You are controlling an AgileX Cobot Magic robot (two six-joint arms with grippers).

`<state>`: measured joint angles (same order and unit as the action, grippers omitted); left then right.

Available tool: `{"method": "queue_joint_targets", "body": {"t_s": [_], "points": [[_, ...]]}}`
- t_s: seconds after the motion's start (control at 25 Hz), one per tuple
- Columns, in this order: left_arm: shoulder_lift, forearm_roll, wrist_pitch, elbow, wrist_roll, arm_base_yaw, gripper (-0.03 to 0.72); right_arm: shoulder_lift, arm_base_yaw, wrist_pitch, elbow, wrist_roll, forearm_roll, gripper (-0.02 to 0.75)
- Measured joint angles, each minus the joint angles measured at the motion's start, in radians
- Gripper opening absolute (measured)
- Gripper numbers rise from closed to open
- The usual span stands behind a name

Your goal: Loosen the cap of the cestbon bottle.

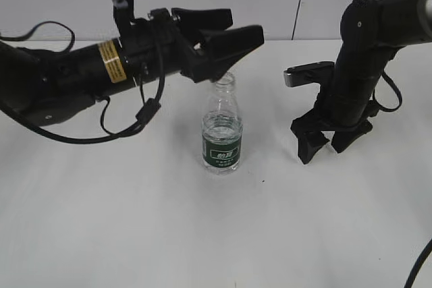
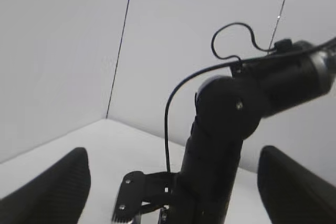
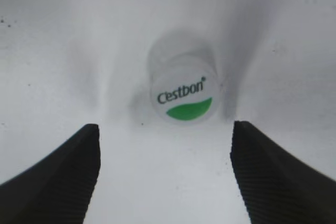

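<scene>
The cap (image 3: 183, 96) is lying on the white surface (image 3: 273, 35), off the bottle, green patch and print facing up, just ahead of the right gripper (image 3: 164, 174), whose fingers (image 3: 63, 174) are spread apart. The cestbon bottle (image 1: 221, 133) is standing upright mid-surface, its neck bare. The left gripper (image 1: 226, 28) is hovering just above and behind that neck, fingers (image 1: 233, 40) parted, holding nothing.

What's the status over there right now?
Left gripper open beside bottle top. Right gripper open over cap, cap on table. Bottle upright, neck looks bare. Nothing blocking.
</scene>
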<state>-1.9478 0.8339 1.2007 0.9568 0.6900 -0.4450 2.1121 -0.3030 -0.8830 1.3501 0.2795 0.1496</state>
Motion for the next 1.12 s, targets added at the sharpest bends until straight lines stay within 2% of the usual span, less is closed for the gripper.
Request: {"method": "queue_joint_targets", "body": {"t_s": [0.24, 0.44, 0.68, 0.84, 0.96, 1.12], "points": [[0.169, -0.019, -0.218, 0.000, 0.105, 0.000, 0.587, -0.083, 0.000, -0.043, 0.000, -0.021, 0.003, 0.588], [0.321, -0.026, -0.617, 0.000, 0.241, 0.001, 0.582, -0.155, 0.000, -0.089, 0.000, -0.044, 0.006, 0.588], [0.480, -0.028, -1.050, -0.001, 0.294, 0.001, 0.580, -0.199, 0.000, -0.150, 0.000, -0.050, 0.007, 0.588], [0.519, -0.097, -1.322, -0.001, 0.297, 0.031, 0.580, -0.225, 0.000, -0.178, 0.000, -0.051, 0.006, 0.588], [0.519, -0.197, -1.497, -0.001, 0.218, 0.079, 0.580, -0.252, 0.000, -0.192, 0.000, -0.051, 0.004, 0.588], [0.519, -0.468, -1.647, -0.001, -0.057, 0.157, 0.580, -0.294, 0.000, -0.205, 0.000, -0.058, -0.027, 0.588]]}}
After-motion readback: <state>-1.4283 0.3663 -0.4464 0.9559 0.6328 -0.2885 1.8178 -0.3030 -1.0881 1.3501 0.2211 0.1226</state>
